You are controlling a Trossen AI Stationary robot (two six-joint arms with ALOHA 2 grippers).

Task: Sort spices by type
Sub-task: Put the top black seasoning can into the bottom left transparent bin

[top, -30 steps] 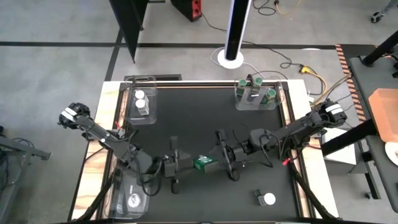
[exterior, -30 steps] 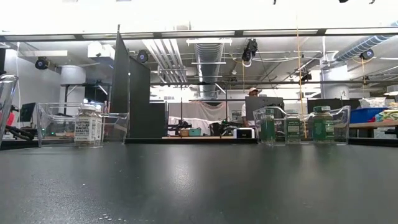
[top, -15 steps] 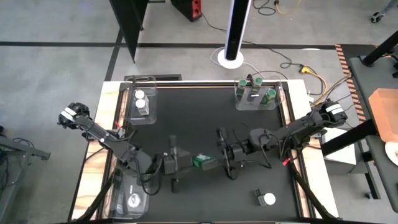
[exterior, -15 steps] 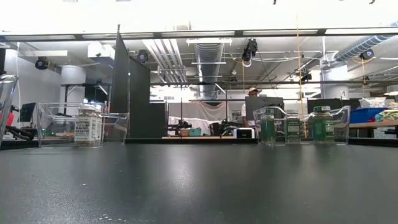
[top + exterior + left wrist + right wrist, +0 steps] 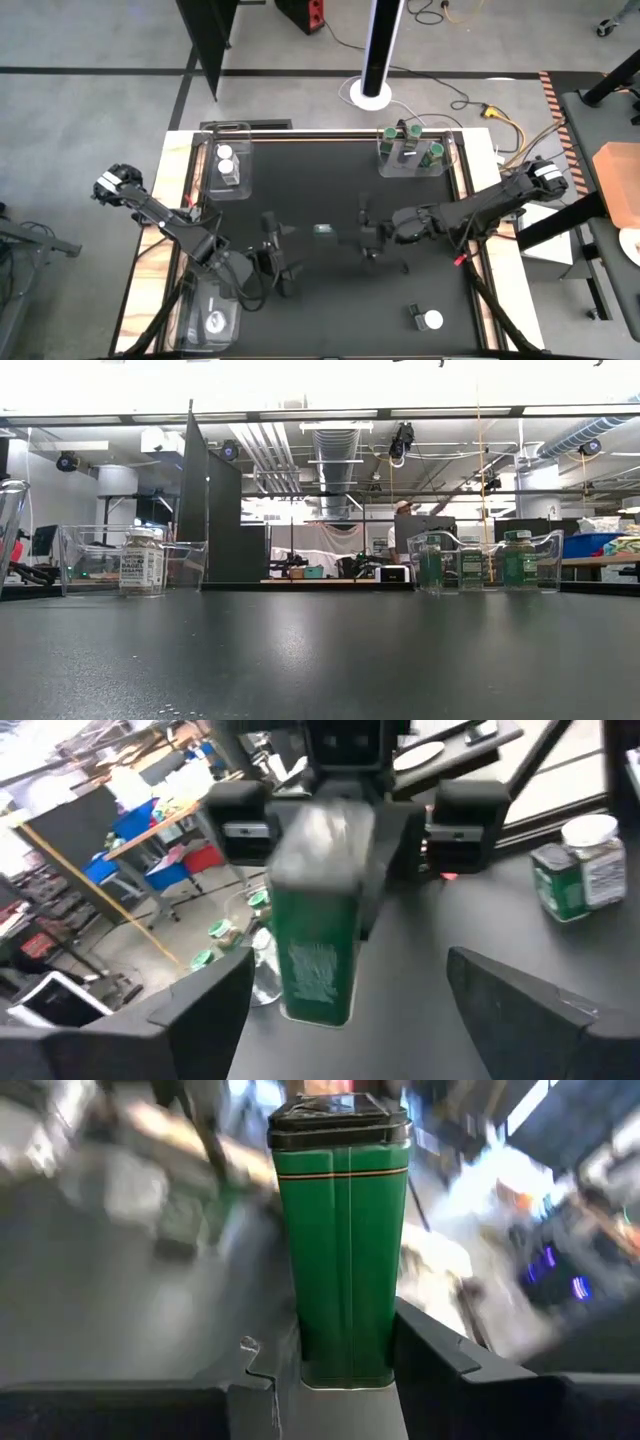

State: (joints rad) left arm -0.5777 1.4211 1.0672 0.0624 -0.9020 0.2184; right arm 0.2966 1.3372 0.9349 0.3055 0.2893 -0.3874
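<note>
counter [image 5: 320, 190] surface is matte black with pale wood edging. at its far left a clear plastic tray [image 5: 227, 170] holds 2 white-lidded jars [image 5: 226, 160]; another clear tray [image 5: 210, 322] sits at the near left corner with 1 round white lid showing inside. the left gripper [image 5: 272, 255] has its fingers [image 5: 205, 1010] spread wide and released, grasping nothing. just right of it, the rectangular green tin [image 5: 323, 231] with a dark lid is held off the counter, and the right gripper [image 5: 366, 232] has its fingers [image 5: 450, 1355] clenched on the tin's base. far right, a third clear tray [image 5: 412, 154] holds green-lidded jars [image 5: 436, 152]. a white-lidded jar [image 5: 427, 320] stands upright near the front right.
</note>
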